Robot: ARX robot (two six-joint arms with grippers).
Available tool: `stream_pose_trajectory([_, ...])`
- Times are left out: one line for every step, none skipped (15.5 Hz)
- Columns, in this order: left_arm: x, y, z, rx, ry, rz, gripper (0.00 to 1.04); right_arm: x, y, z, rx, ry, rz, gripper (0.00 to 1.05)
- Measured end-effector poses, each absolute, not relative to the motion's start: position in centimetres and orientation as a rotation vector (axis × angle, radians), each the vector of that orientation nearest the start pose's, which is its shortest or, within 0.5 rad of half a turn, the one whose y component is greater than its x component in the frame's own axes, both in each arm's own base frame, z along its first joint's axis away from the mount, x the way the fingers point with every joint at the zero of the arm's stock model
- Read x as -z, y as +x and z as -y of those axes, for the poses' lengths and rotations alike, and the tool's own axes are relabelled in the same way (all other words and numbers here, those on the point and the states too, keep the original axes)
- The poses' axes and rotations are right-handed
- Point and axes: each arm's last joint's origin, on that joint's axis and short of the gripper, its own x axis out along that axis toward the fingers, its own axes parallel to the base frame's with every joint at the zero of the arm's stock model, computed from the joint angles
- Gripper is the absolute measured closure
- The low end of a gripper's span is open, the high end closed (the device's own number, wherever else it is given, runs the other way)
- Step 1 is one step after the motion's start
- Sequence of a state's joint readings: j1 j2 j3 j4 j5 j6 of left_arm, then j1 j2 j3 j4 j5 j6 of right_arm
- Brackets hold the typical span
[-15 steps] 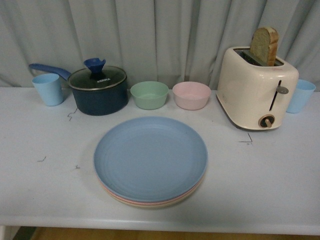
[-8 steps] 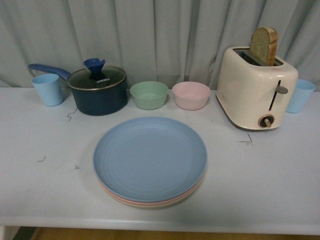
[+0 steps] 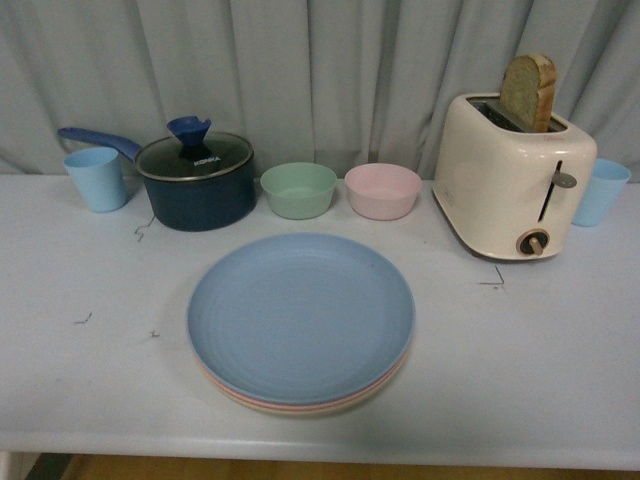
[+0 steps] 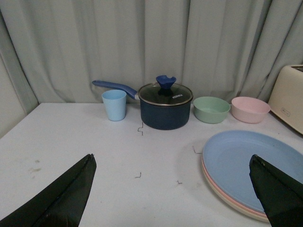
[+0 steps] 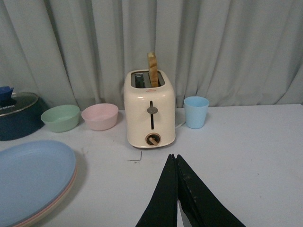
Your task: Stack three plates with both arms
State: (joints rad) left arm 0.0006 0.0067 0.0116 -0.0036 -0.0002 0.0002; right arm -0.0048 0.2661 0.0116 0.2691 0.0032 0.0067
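The three plates lie in one stack at the middle of the table. The light blue plate [image 3: 300, 315] is on top, the pink plate's rim [image 3: 222, 389] shows under it and the beige plate's rim [image 3: 330, 409] at the bottom. The stack also shows in the left wrist view [image 4: 251, 163] and the right wrist view [image 5: 28, 177]. Neither arm shows in the front view. My left gripper [image 4: 173, 158] is open and empty, above the table left of the stack. My right gripper [image 5: 174, 157] is shut and empty, above the table right of the stack.
A dark blue lidded pot [image 3: 195, 180] with a long handle, a light blue cup [image 3: 97, 178], a green bowl [image 3: 298, 189] and a pink bowl [image 3: 382, 190] stand along the back. A cream toaster [image 3: 512, 175] with a bread slice and another blue cup [image 3: 600, 191] stand at the back right.
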Motion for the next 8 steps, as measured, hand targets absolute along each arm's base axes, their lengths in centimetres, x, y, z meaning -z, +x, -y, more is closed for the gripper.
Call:
stream_pose_trajectory([-16.7,9.7,0.0,-0.001,0.000,0.001,0.07,-17.1,11.3,0.1,0.008,0.007,0.014,1.03])
stream_pose_trajectory([-16.7,9.7,0.0,-0.001,0.000,0.001,0.07,-17.0,11.1,0.1,0.008,0.007,0.013,1.03])
stream_pose_trajectory([-16.7,9.7,0.0,-0.001,0.000,0.001,0.07,-17.0,11.0,0.1,0.008,0.007,0.014,1.03])
stream_pose_trajectory([-16.7,9.7,0.0,-0.001,0.000,0.001,0.07,-17.0,10.9,0.1,0.008,0.007,0.013,1.03])
stream_pose_trajectory([-16.7,9.7,0.0,-0.001,0.000,0.001,0.07,-17.0,10.8,0.1,0.008,0.007,0.013,1.03])
stream_pose_trajectory([-16.7,9.7,0.0,-0.001,0.000,0.001,0.07,-16.7,10.5,0.1,0.008,0.007,-0.015,1.03])
stream_pose_trajectory([-16.7,9.7,0.0,-0.002,0.000,0.001,0.07,-16.4,9.9,0.0,0.005,0.006,-0.028,1.03])
stream_pose_trajectory([-16.7,9.7,0.0,0.000,0.000,0.001,0.07,-17.0,9.7,0.0,0.005,0.006,0.027,1.03])
